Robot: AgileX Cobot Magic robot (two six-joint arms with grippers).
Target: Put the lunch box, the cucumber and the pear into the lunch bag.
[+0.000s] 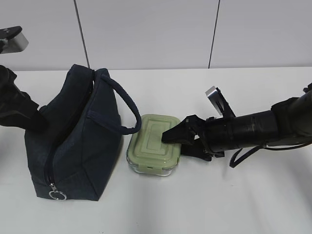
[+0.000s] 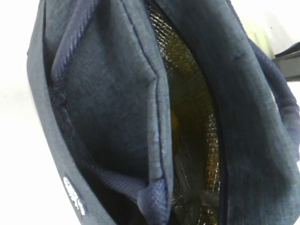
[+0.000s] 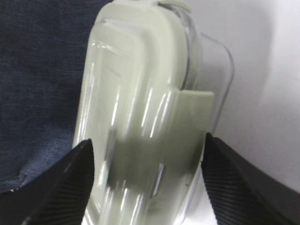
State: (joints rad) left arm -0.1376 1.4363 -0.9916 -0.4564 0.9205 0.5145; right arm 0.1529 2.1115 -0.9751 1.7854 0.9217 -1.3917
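Your right gripper (image 1: 176,141) had its fingers clamped over the near end of the lunch box (image 1: 154,144), one on the sage lid and one below, with the box sitting on the table (image 1: 253,195) just beside the lunch bag (image 1: 78,136). Your left arm (image 1: 17,109) was at the bag's far side, its camera looking into the open foil-lined mouth, and you could not tell how its fingers stood.

Dark navy lunch bag (image 1: 78,146), silvery quilted foil lining (image 2: 197,140) w/ amber tint, white logo patch (image 2: 74,194). Pale sage-green lid on clear glass lunch box (image 1: 153,144). Black right claw (image 1: 183,141). White surface (image 1: 195,204).
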